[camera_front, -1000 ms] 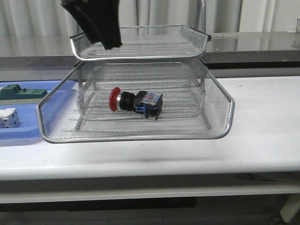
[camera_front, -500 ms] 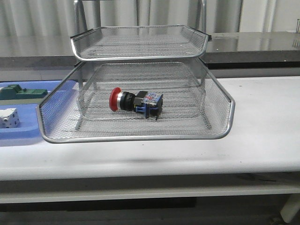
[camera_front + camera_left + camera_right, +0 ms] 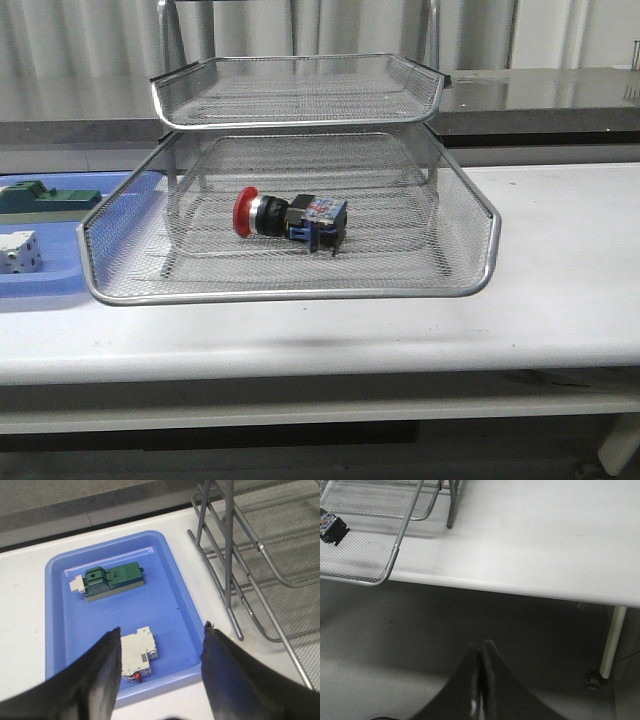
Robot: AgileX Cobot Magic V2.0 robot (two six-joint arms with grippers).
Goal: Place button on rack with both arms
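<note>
Button: it lies on its side in the lower visible tier of the rack, about the middle of that tier, with the red cap toward the left edge of the desk and the blue-and-black body toward the right. In the right wrist view only the dark end of the body is seen, on the mesh.
Rack: silver wire mesh with chrome rims. It stands on the white desk, near the front edge and somewhat left of the middle. The tier above the button holds nothing that can be seen.
Blue tray: flat, at the left end of the desk, just beside the rack; from the front the rack's rim overlaps it.
Green block: it lies in the blue tray, in the half toward the far edge of the desk.
White breaker: it lies in the same tray, in the half toward the front edge, apart from the green block.
Left claw: released, the two black fingers stand wide apart. It hangs above the blue tray and touches nothing.
Right claw: clenched, the two fingertips meet and nothing is between them. It is off the front edge of the desk, over the floor, well apart from the rack.
</note>
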